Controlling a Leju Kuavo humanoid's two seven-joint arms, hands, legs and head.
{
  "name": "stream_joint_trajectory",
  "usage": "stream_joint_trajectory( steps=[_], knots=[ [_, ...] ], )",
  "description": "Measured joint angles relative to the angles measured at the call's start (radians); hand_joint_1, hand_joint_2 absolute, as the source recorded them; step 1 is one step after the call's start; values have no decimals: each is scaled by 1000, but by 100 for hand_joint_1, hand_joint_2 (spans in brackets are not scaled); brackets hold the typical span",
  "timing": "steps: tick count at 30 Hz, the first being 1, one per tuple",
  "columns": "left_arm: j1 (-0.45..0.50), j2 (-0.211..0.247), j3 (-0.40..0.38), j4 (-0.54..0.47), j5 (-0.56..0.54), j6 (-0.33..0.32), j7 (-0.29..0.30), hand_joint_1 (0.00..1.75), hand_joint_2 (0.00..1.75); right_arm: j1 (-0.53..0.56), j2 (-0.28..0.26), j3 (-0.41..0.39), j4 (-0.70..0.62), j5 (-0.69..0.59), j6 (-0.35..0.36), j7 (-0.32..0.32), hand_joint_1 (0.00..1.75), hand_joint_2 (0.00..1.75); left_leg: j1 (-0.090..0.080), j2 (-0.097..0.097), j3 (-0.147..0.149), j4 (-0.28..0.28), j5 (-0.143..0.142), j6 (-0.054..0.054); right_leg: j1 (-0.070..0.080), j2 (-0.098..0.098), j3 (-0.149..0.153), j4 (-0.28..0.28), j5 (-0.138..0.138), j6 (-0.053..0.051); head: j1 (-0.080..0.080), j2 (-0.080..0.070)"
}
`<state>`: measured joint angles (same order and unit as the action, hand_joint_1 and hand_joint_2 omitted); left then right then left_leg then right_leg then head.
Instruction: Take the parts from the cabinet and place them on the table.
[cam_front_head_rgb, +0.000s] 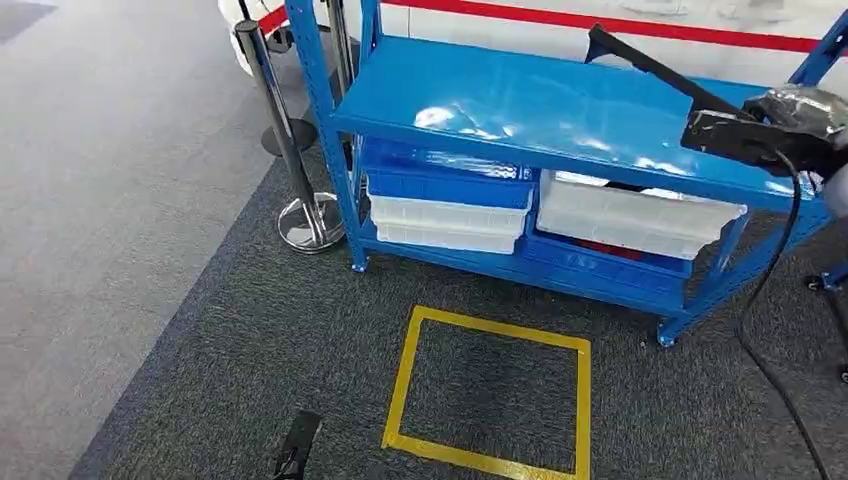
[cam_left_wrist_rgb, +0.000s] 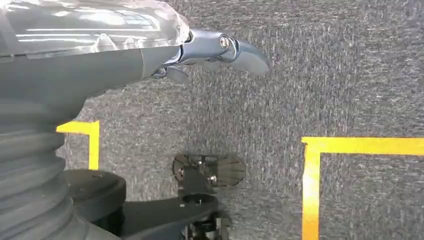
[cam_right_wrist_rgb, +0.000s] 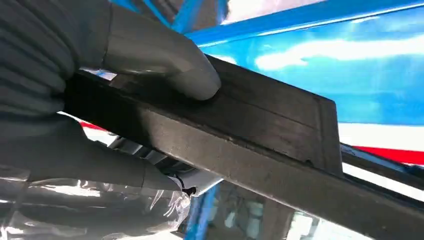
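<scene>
My right hand (cam_front_head_rgb: 805, 115), under a clear plastic cover, grips a long black bar-shaped part (cam_front_head_rgb: 650, 70) above the right end of the blue rack's top shelf (cam_front_head_rgb: 540, 105). Up close in the right wrist view, the thumb (cam_right_wrist_rgb: 160, 55) presses on the bar's (cam_right_wrist_rgb: 250, 135) flat face while the fingers wrap it from underneath. The bar's free end points back and left over the shelf. My left hand (cam_left_wrist_rgb: 220, 50) hangs over the grey carpet with nothing in it, thumb stretched out.
The rack's lower shelf carries a blue bin (cam_front_head_rgb: 450, 185), stacked white bins (cam_front_head_rgb: 440, 225) and a larger white bin (cam_front_head_rgb: 630, 215). A chrome stanchion (cam_front_head_rgb: 300, 200) stands left of the rack. A yellow tape square (cam_front_head_rgb: 490, 390) marks the carpet in front. A black cable (cam_front_head_rgb: 770, 270) hangs at right.
</scene>
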<state>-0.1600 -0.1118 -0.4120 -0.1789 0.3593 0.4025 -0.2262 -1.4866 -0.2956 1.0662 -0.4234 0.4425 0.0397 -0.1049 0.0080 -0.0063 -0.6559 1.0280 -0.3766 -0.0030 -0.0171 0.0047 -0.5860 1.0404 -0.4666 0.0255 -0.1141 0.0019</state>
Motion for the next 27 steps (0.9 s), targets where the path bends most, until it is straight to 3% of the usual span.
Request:
stream_joint_trajectory(
  steps=[1,2,3,5,6,7,8,9,11,12,13,16,17,18,20,21,22,23,24,26,27],
  knots=[
    [1,0,0,0,0,2,1,0,175,2,0,0,0,0,0,2,175,175,-4,-2,-6,-2,5,-8,-5,-4,-4,-6,9,-13,0,0],
    [0,0,0,0,0,3,2,0,175,1,0,0,-1,0,0,2,175,175,0,-1,-15,12,-18,-11,-8,-10,-10,-9,18,-24,0,0],
    [0,0,0,0,0,3,2,0,175,1,0,0,-4,0,-1,3,175,175,0,1,-30,50,-64,-13,-8,-10,-18,-10,26,-34,0,0],
    [-1,0,0,0,0,5,2,0,175,1,-1,-2,-6,4,-5,9,175,175,3,1,-77,210,-170,-18,-5,-11,-38,-9,41,-42,0,0],
    [-1,0,0,0,0,6,2,0,175,1,0,-3,-6,4,-6,9,175,175,3,1,-96,286,-204,-20,-2,-11,-48,-8,49,-43,0,0],
    [-1,0,0,0,0,7,2,0,175,3,0,-3,-7,4,-7,9,175,175,3,1,-99,326,-211,-20,-1,-9,-58,-7,57,-43,0,0],
    [-1,0,0,0,0,9,2,0,175,4,0,-3,-8,4,-7,9,175,175,3,1,-81,319,-193,-18,2,-8,-67,-7,64,-43,0,0],
    [-1,0,0,0,0,11,2,0,175,5,-1,-3,-8,6,-9,9,175,175,3,1,-43,274,-161,-14,4,-6,-75,-6,71,-42,0,0],
    [-1,0,0,0,1,14,-1,0,175,4,-1,-4,-8,13,-19,9,175,175,-3,1,78,90,-106,6,9,-5,-85,-5,83,-38,0,0],
    [-3,3,0,0,0,15,-1,0,175,4,-2,-5,-8,18,-26,10,175,175,-7,2,121,16,-130,21,9,-6,-89,-5,88,-35,0,0],
    [-3,3,0,0,0,15,-2,0,175,2,-7,-5,-8,23,-33,11,175,175,-8,1,134,-5,-126,16,9,-7,-92,-6,96,-27,0,0],
    [-2,2,0,0,-1,15,2,0,175,5,-14,-5,-9,30,-51,12,175,175,-16,0,120,-15,-100,27,3,-8,-94,-22,124,-6,0,0],
    [-3,2,-1,0,-2,14,2,0,175,7,-17,-6,-8,33,-56,12,175,175,0,6,123,-36,-79,33,2,-5,-100,-21,117,-2,0,0],
    [-6,2,-2,0,-3,14,3,0,175,6,-26,-6,-9,34,-63,12,175,175,-4,7,113,-47,-65,40,5,-4,-114,2,74,1,0,0],
    [-8,1,-9,0,-11,8,5,0,175,4,-39,-8,-11,37,-72,14,175,175,-5,7,89,-46,-44,45,1,-3,-157,133,-31,8,0,0],
    [-7,-1,-13,0,-16,8,6,0,175,7,-47,-10,-11,39,-72,15,175,175,-5,7,76,-43,-36,45,0,-3,-178,211,-68,13,0,0],
    [-8,-1,-16,0,-19,6,8,0,175,10,-53,-12,-11,40,-72,15,175,175,-5,7,63,-39,-30,44,-2,-4,-189,263,-78,17,0,0],
    [-8,-1,-18,0,-20,5,10,0,175,14,-59,-14,-14,42,-72,15,175,175,-5,7,50,-33,-23,42,-5,-4,-179,275,-63,20,0,0],
    [-8,-3,-21,0,-21,2,11,0,175,17,-67,-18,-19,45,-72,15,175,175,-4,8,36,-26,-19,38,-10,-4,-147,242,-30,24,0,0],
    [-8,-6,-24,0,-23,-1,12,0,175,19,-83,-25,-29,50,-73,14,175,175,0,8,11,-7,-13,31,-18,-6,-32,83,23,32,0,0],
    [-9,-6,-25,0,-27,-2,12,0,175,21,-90,-28,-34,53,-75,14,175,175,-1,8,1,2,-11,26,-19,-5,5,13,-18,34,0,0]
  ],
)
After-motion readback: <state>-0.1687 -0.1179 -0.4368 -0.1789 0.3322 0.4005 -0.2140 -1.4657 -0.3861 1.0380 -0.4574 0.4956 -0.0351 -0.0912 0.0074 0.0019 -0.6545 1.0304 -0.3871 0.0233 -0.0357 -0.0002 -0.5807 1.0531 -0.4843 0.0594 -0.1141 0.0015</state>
